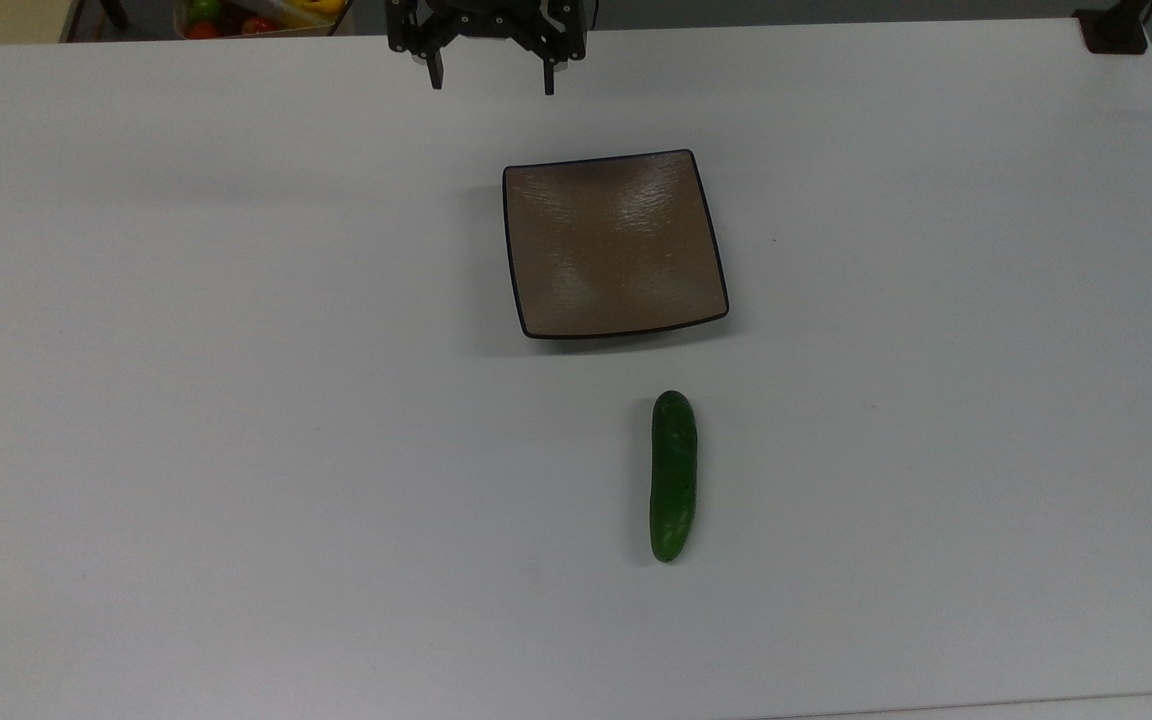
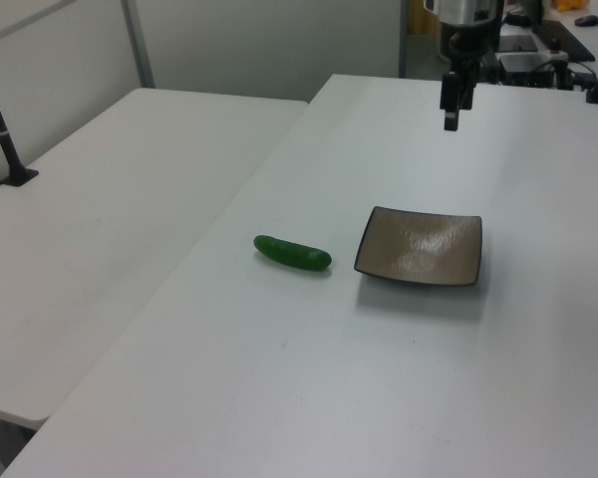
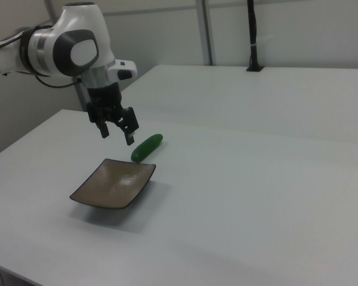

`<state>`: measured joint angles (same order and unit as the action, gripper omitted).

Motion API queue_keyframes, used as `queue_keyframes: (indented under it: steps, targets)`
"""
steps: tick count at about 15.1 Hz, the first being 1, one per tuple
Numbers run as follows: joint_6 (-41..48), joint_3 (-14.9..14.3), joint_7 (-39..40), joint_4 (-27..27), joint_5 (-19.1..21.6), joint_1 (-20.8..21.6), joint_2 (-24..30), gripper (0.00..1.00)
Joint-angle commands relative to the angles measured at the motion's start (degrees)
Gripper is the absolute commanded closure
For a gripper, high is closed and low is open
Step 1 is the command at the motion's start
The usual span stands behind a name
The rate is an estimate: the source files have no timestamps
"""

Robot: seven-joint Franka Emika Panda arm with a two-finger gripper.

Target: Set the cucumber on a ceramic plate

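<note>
Cucumber (image 1: 673, 476) lies flat on white table (image 1: 236, 400), near ceramic plate (image 1: 613, 244) but not touching, on side away from our arm. Plate has nothing on it, so we think job not begun. Our gripper (image 1: 491, 82) hangs in air short of plate's near edge. Fingers (image 3: 130, 138) spread apart, holding nothing. Plate sits between fingers and cucumber, so we must reach over plate.

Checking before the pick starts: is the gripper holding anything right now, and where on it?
Nothing is held. The gripper hangs open; the cucumber lies apart on the table beside the ceramic plate.
</note>
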<state>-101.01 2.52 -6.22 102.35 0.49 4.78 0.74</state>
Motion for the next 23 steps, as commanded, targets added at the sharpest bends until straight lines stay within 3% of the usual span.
queue_keyframes:
  steps: [1, 6, 8, 10, 15, 20, 23]
  targets:
    - [-1.6, 0.2, -0.5, 0.2, 0.4, 0.2, -0.6, 0.00]
    - [-4.6, 0.4, -5.5, -3.9, 0.5, 0.6, -5.0, 0.00]
    - [-13.3, 0.4, -10.5, -4.5, 1.2, 1.0, -6.2, 0.00]
    - [-19.6, 0.4, -17.7, -7.4, 0.5, 1.7, -10.3, 0.00]
    - [-19.8, 0.4, -27.1, -23.9, 0.0, 4.9, -26.6, 0.00]
    - [-27.8, 0.0, -28.8, -25.4, -1.0, 8.0, -33.9, 0.00]
    - [-29.1, -0.2, -28.8, -29.6, -2.2, 9.5, -40.1, 0.00]
